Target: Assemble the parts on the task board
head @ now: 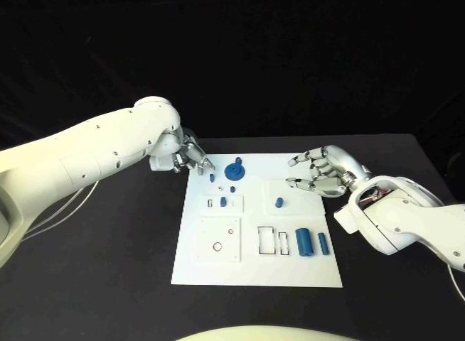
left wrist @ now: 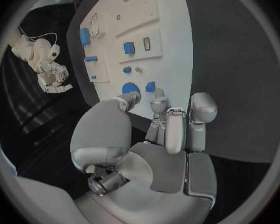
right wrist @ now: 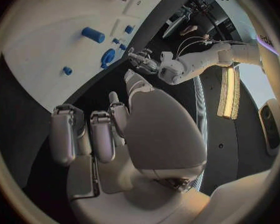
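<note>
The white task board (head: 294,273) lies mid-table. A blue round part (head: 234,170) stands near its far edge, with a small blue peg (head: 212,178) beside it. Two blue cylinders (head: 303,241) lie near the board's right edge, and small blue pieces (head: 280,202) sit mid-board. My left hand (head: 186,155) hovers at the board's far left corner, fingers apart and holding nothing; the left wrist view shows its fingertips (left wrist: 160,104) close to the round part (left wrist: 130,88). My right hand (head: 323,174) hangs over the board's far right edge, fingers loosely curled and apart, holding nothing.
Black table (head: 109,270) surrounds the board. Pale cables (head: 69,202) trail under my left arm. The board carries a raised square plate (head: 220,240) and rectangular slots (head: 265,240). The right wrist view shows my left hand (right wrist: 143,60) across the board (right wrist: 47,40).
</note>
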`<state>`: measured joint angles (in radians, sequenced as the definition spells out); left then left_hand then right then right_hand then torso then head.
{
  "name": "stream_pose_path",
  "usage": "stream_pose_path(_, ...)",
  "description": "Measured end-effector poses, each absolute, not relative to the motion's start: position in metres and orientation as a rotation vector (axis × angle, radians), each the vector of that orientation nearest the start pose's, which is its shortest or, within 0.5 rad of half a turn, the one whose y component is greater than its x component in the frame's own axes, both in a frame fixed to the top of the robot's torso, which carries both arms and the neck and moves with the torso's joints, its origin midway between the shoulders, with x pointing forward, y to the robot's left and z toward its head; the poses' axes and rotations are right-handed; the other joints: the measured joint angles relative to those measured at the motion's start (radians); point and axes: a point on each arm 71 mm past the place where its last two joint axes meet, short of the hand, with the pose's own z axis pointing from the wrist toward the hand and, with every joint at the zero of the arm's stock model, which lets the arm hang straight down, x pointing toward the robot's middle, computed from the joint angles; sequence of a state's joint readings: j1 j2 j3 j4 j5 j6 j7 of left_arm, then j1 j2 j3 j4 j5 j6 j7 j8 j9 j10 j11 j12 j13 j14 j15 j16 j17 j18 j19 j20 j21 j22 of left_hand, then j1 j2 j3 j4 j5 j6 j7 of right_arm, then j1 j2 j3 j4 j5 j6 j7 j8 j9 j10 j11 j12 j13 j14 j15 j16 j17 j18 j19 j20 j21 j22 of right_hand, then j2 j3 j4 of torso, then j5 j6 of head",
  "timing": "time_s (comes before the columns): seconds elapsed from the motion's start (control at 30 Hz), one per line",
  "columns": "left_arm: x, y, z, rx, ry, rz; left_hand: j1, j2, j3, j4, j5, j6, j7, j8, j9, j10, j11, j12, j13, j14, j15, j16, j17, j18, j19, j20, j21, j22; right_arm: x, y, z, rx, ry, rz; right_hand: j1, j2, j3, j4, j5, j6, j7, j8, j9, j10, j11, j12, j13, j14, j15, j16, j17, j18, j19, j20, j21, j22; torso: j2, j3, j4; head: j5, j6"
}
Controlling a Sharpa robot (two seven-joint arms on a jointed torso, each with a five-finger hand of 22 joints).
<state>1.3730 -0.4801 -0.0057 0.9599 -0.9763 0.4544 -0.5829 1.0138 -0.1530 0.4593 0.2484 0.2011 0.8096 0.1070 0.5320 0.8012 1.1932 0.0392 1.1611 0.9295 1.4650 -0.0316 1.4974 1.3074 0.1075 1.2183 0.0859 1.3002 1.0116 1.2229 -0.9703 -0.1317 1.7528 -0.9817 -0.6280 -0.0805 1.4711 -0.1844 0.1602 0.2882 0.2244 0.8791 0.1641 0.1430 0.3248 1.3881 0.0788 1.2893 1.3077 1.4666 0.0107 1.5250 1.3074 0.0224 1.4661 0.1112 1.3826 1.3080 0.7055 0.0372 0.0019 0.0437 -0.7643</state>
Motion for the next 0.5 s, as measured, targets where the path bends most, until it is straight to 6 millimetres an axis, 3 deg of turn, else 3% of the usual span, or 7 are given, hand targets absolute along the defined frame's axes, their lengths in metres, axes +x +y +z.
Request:
stream_pose_path(0.07,0.585,0.193,-0.165,-0.244,2.433,-0.259,0.005,-0.005,0.000,0.000,0.000,-0.003,0.003,-0.009,-0.004,-0.004,-0.003,0.000,-0.003,0.000,0.000,0.000,0.000,0.000,0.000,0.000,0.000,0.000,0.438,-0.212,-0.180,0.386,1.592,0.876,0.000,0.000,0.000,0.000,0.000,0.000,0.000,0.000,0.000,0.000,0.000,0.000,0.000,0.000,0.000,0.000,0.000,0.000,0.000,0.000,0.000,0.000,0.000,0.0001,0.0001,0.000,0.000)
stream_pose_path(0.13,0.584,0.191,-0.167,-0.244,2.435,-0.263,0.020,0.005,-0.005,0.005,0.000,-0.007,0.007,-0.025,-0.017,-0.011,0.004,-0.004,-0.008,0.003,0.004,0.000,0.000,0.000,-0.002,0.002,0.000,0.000,0.438,-0.211,-0.181,0.386,1.593,0.877,0.000,0.000,0.000,0.000,0.000,0.000,0.000,0.000,0.000,0.000,0.000,0.000,0.000,0.000,0.000,0.000,0.000,0.000,0.000,0.000,0.000,0.000,-0.001,0.0002,0.0002,-0.001,0.000)
stream_pose_path(0.3,0.584,0.190,-0.174,-0.254,2.439,-0.270,0.039,0.003,-0.021,0.021,0.000,0.002,0.016,-0.076,-0.064,-0.037,0.014,-0.024,-0.030,0.000,0.014,0.000,0.000,0.000,-0.007,0.007,0.000,0.000,0.438,-0.211,-0.181,0.386,1.593,0.877,0.000,0.000,0.000,0.000,0.000,0.000,0.000,0.000,0.000,0.000,0.000,0.000,0.000,0.000,0.000,0.000,0.000,0.000,0.000,0.000,0.000,0.000,-0.001,0.0001,0.0003,-0.003,0.002)
stream_pose_path(0.5,0.585,0.191,-0.179,-0.270,2.435,-0.274,0.039,0.003,-0.028,0.028,0.000,0.006,0.020,-0.089,-0.078,-0.039,0.015,-0.026,-0.038,0.000,0.014,0.000,0.000,0.000,-0.007,0.007,0.000,0.000,0.438,-0.210,-0.181,0.385,1.594,0.879,0.000,0.000,0.000,0.000,0.000,0.000,0.000,0.000,0.000,0.000,0.000,0.000,0.000,0.000,0.000,0.000,0.000,0.000,0.000,0.000,0.000,0.000,-0.002,0.0000,0.0012,-0.004,0.004)
